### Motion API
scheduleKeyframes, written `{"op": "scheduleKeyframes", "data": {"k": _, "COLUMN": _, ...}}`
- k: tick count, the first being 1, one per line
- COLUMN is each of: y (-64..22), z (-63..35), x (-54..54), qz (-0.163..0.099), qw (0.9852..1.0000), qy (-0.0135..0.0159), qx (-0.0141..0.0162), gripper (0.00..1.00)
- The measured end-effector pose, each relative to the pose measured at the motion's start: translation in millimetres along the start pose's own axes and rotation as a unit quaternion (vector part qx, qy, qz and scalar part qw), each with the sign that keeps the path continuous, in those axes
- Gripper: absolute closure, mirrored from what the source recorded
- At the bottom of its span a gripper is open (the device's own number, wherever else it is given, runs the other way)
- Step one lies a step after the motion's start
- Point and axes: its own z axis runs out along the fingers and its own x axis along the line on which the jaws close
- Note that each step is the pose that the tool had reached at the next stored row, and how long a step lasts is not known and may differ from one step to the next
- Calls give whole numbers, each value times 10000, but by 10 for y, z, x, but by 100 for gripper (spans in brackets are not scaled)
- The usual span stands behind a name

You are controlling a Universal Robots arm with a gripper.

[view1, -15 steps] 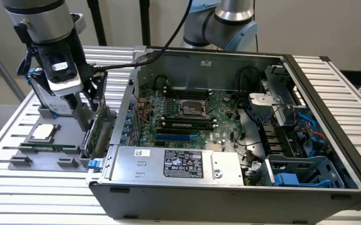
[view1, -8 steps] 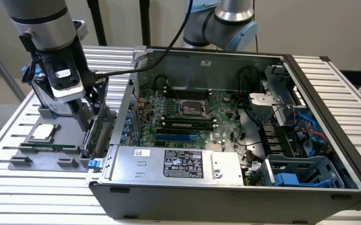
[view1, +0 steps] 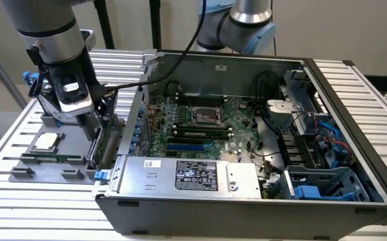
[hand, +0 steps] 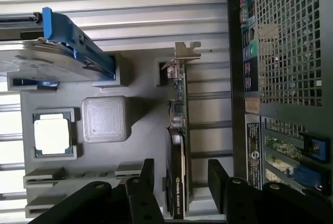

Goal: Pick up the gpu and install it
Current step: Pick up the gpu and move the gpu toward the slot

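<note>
- The pincer [hand: 181,168] is wide open and holds nothing. It has one finger on each side of the gpu [hand: 179,109], with gaps between.
- The gpu stands on its thin edge in the grey tray [hand: 140,130] on the counter [view1: 39,201].
- The computer case [hand: 281,52] wall is close beside it.
- A hard drive [hand: 57,52] and a chip [hand: 52,135] sit in the tray on the other side.

Exterior above case [view1: 247,217], wrist close over tray [hand: 145,135]

My gripper [hand: 181,167] black; gpu [hand: 179,104] black face, green board, silver bracket; tray [hand: 145,130] grey; hard drive [hand: 36,60] silver with blue rails.
</note>
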Motion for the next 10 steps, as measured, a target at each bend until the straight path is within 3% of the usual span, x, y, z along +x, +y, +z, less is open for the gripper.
{"op": "scheduleKeyframes", "data": {"k": 10, "y": -9, "z": 180, "x": 3, "qz": 20, "qw": 10000, "qy": 0, "qx": 1, "gripper": 0}}
